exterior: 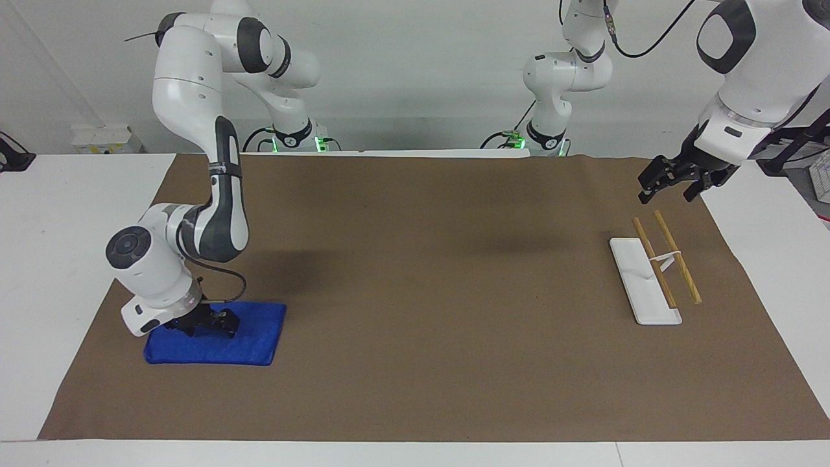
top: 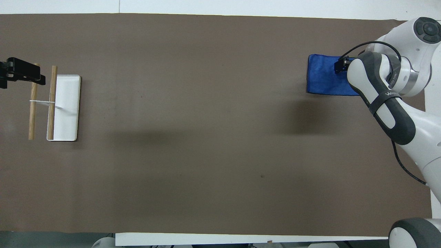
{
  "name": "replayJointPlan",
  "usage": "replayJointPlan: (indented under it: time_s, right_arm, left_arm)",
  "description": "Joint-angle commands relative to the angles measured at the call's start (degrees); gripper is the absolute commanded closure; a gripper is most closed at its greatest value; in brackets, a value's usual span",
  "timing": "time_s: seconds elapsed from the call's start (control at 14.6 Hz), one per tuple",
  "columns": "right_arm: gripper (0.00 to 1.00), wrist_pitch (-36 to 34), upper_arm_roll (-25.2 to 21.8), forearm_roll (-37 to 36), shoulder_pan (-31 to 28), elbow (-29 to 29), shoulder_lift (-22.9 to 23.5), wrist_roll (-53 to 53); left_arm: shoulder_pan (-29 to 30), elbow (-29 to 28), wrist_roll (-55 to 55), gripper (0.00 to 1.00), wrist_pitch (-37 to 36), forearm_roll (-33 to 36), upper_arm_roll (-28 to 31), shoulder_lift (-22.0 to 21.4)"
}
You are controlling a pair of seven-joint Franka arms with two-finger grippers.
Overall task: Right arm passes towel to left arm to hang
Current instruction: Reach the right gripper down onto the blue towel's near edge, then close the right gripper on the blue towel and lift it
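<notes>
A folded blue towel (exterior: 249,337) (top: 322,77) lies on the brown mat at the right arm's end of the table. My right gripper (exterior: 205,323) is down on the towel with its fingers spread open, and in the overhead view the arm's forearm covers most of it. A rack (exterior: 648,285) (top: 65,110) with a white base and two wooden rods stands at the left arm's end. My left gripper (exterior: 672,178) (top: 21,70) hangs open and holds nothing. It hovers over the ends of the rods that lie farther from the robots.
A brown paper mat (exterior: 428,292) covers most of the white table (exterior: 58,214). Both arm bases (exterior: 292,137) stand at the robots' edge. A small white box (exterior: 104,137) sits off the mat near the right arm's end.
</notes>
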Motion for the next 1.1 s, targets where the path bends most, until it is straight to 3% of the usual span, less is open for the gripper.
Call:
replayJointPlan:
  time_s: [0.0,0.21,0.34,0.48,0.55,0.76,1.03]
  right_arm:
    - [0.11,2.47,0.14,1.35,-0.24,-2.15,-0.53,-3.75]
    - [0.27,3.27,0.14,1.35,-0.24,-3.04,-0.53,-5.08]
    - [0.5,2.75,0.14,1.35,-0.24,-3.04,-0.53,-5.26]
    - [0.84,2.4,0.14,1.35,0.02,-3.04,-0.62,-5.17]
    - [0.96,2.22,0.14,1.35,0.03,-3.04,-0.62,-5.17]
    - [1.0,-1.19,1.01,1.35,-0.06,-1.82,-0.88,-5.17]
    - [1.0,-14.71,1.98,4.14,0.02,6.79,-1.32,-4.21]
  left_arm:
    - [-0.22,-2.0,-0.05,0.01,0.8,-0.52,-0.96,-1.65]
    - [-0.22,-1.91,0.04,0.01,1.41,-0.52,-1.4,-1.47]
    - [-0.22,-1.91,0.04,0.01,1.41,-0.52,-1.4,-1.47]
    - [-0.22,-2.09,0.04,0.01,1.24,-0.52,-1.49,-1.47]
    - [-0.22,-2.18,0.04,0.01,1.32,-0.52,-1.58,-1.47]
    - [-0.22,-2.35,-0.05,0.01,1.24,-0.52,-1.67,-1.56]
    - [-0.22,-2.44,-0.31,0.01,1.41,-0.52,-2.63,-1.65]
